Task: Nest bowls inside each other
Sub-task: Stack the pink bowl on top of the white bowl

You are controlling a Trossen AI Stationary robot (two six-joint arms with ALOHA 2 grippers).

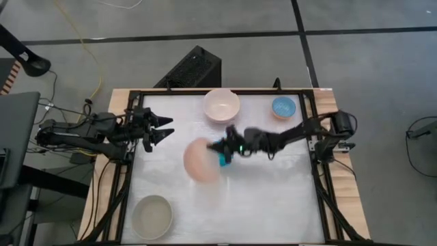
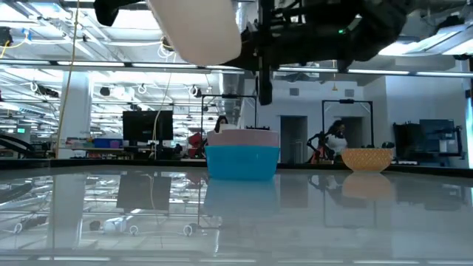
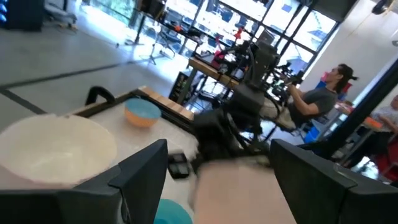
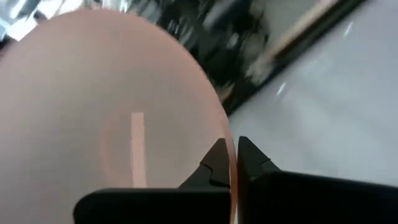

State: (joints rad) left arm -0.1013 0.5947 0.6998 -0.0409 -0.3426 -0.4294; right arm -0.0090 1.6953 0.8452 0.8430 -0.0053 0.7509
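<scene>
My right gripper [image 4: 234,155] hangs over the middle of the table, shut on the salmon-pink bowl [image 1: 201,160], which is up in the air. Just below the gripper the teal-blue bowl [image 1: 224,160] stands on the table on its base. The pale pink-white bowl [image 1: 221,104] and the light blue bowl with an orange outside [image 1: 283,106] stand near the far edge. The grey-beige bowl [image 1: 152,215] stands at the near left corner. My left gripper [image 1: 167,130] waits open at the table's left edge, with nothing between its fingers. My right gripper pinches the salmon-pink bowl's rim [image 4: 232,177], one finger [image 4: 214,165] inside the bowl and the other [image 4: 252,158] outside. The fingers come in level from the table's right side. The bowl is lifted clear of the table and tilted, its hollow turned toward the gripper.
A black frame [image 1: 314,147] runs around the white tabletop. Wooden strips [image 1: 345,198] lie outside it on the left and right. A black box [image 1: 193,68] sits on the floor beyond the far edge. A person [image 3: 323,96] sits in the room behind.
</scene>
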